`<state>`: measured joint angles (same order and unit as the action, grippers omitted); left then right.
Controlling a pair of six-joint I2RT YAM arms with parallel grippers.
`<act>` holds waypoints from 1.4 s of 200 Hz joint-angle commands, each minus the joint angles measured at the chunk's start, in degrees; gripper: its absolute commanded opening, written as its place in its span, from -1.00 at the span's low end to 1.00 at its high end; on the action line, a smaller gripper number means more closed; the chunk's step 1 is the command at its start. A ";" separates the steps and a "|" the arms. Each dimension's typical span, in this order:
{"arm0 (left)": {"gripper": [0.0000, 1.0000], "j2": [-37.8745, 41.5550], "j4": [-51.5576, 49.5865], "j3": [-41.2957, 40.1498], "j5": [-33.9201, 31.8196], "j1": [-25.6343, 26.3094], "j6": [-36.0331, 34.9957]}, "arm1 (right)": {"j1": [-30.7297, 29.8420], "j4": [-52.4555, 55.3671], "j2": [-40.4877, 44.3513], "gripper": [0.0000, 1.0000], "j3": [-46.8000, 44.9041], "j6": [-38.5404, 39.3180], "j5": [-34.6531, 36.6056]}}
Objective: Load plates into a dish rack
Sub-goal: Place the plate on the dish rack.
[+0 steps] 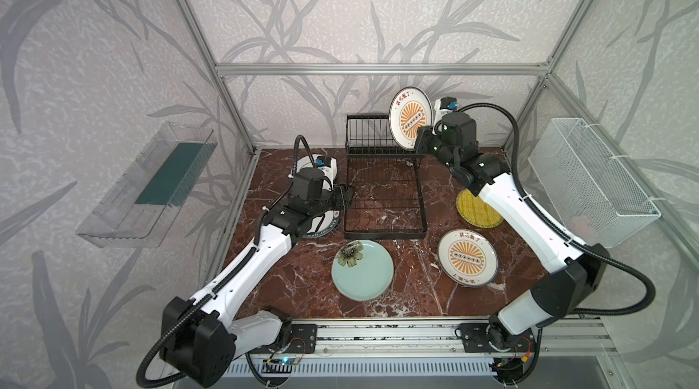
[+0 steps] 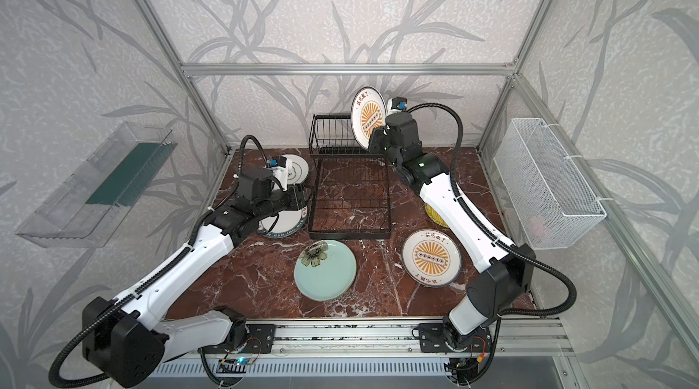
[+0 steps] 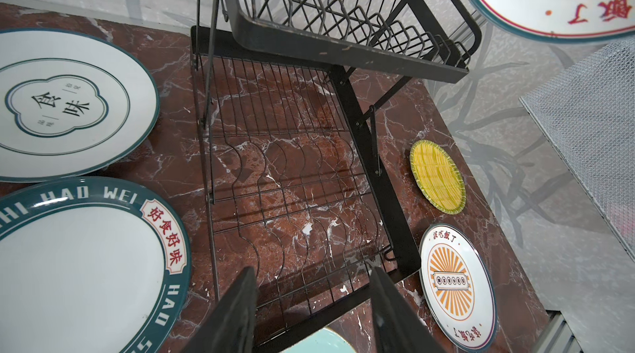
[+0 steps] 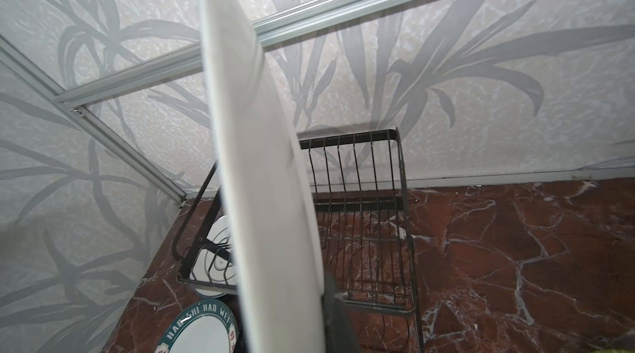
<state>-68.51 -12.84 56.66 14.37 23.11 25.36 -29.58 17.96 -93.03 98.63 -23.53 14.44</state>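
- The dish rack [image 1: 384, 234] was seen on the marble tabletop [image 1: 412, 292], running from the centre toward 12 o'clock, with its upright slotted section at the 12 o'clock end.
- The right gripper [image 1: 420, 141] was found pressed together on the lower rim of the raised sunburst plate [image 1: 410, 118]. The plate was held on edge in the air at about 1 o'clock of the rack, over the 3 o'clock end of the slotted section.
- In the right wrist view this plate [image 4: 261, 179] was shown edge-on in front of the rack bars. Whether it touched them could not be told.
- The left gripper [image 3: 314, 313] was seen spread, with nothing between its jaws, above the 9 o'clock edge of the rack's flat grid base.
- The lettered-rim plate [image 3: 79, 265] was laid flat at 9 o'clock of the rack, partly under the left arm. The emblem plate [image 3: 65, 104] was laid just beside it, toward 10 o'clock.
- The mint plate [image 1: 363, 269] was laid flat at 6 o'clock of the rack.
- The flat sunburst plate [image 1: 468, 257] was laid at about 4 o'clock, and the yellow striped plate [image 1: 478, 213] at 3 o'clock, partly covered by the right arm.
- A white mesh basket [image 1: 590, 179] was hung on the 3 o'clock wall and a clear plastic tray [image 1: 151, 186] on the 9 o'clock wall.
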 commanded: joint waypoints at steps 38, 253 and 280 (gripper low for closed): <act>0.03 2.46 1.15 -1.95 2.34 -0.36 1.44 | -2.58 5.90 -10.59 -1.00 15.16 3.91 18.87; 0.02 4.15 0.89 -4.50 3.22 -0.45 1.72 | -4.81 19.53 -25.84 -1.00 33.93 8.95 35.71; 0.02 4.13 0.15 -4.64 2.70 -0.44 1.53 | -4.80 19.69 -26.59 -1.00 34.10 9.03 36.44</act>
<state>-65.65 -11.94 52.64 17.58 22.83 27.05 -34.20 38.17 -118.74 130.41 -13.87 48.10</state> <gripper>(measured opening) 0.507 0.097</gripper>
